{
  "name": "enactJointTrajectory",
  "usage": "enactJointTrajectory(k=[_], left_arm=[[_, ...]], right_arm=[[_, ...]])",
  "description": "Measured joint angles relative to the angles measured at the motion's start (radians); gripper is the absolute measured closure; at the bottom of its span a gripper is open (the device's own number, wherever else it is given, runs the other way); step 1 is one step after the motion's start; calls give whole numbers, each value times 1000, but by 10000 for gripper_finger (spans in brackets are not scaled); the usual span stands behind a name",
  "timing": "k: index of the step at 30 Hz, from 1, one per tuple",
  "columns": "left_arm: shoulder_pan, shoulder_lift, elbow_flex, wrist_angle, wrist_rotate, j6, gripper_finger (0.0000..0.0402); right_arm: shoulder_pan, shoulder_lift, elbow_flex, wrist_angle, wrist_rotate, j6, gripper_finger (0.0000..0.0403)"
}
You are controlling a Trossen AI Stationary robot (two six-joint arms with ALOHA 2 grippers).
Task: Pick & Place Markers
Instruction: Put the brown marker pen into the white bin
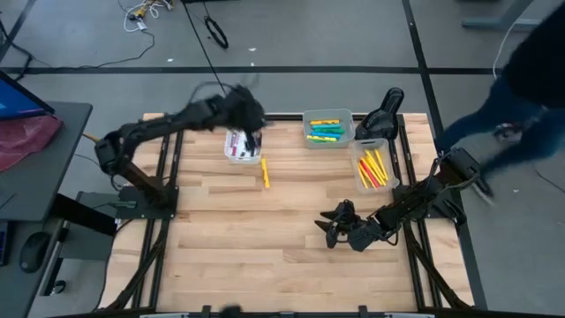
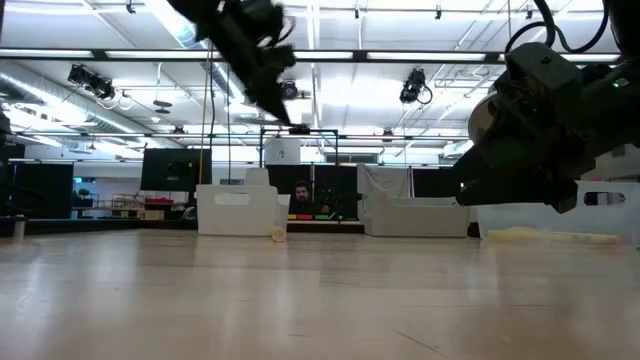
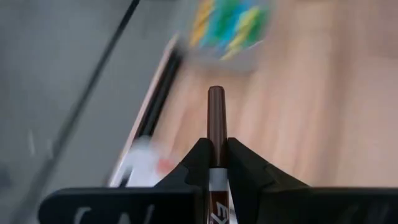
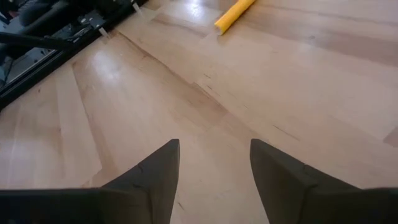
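Observation:
My left gripper is shut on a slim marker with a dark brown cap and a white barrel. In the high view that gripper hangs over a white bin near the table's far edge. One yellow marker lies flat on the wood just in front of that bin. My right gripper stands open low over the table's near right part, with nothing between its fingers. The yellow marker shows far ahead of it. My left gripper pinches the marker between its two fingers, where the dark cap meets the white barrel. The marker lies along the fingers, and its capped end juts out past their tips. The gripper slants downward, and the marker is lifted clear of the table.
A bin with green, yellow and teal markers stands at the far edge. Another bin with yellow and red markers stands at the right. A person moves past the table's right side. The near half of the wood lies bare around my right gripper.

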Motion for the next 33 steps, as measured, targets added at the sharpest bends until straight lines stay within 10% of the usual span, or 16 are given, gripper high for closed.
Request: enactJointTrajectory(k=[10, 33], left_arm=[[271, 51, -165, 66, 36, -301, 350], [178, 63, -401, 434, -37, -529, 336]], right_arm=[[-24, 0, 0, 2, 55, -4, 204], [-40, 0, 0, 6, 53, -22, 204]])
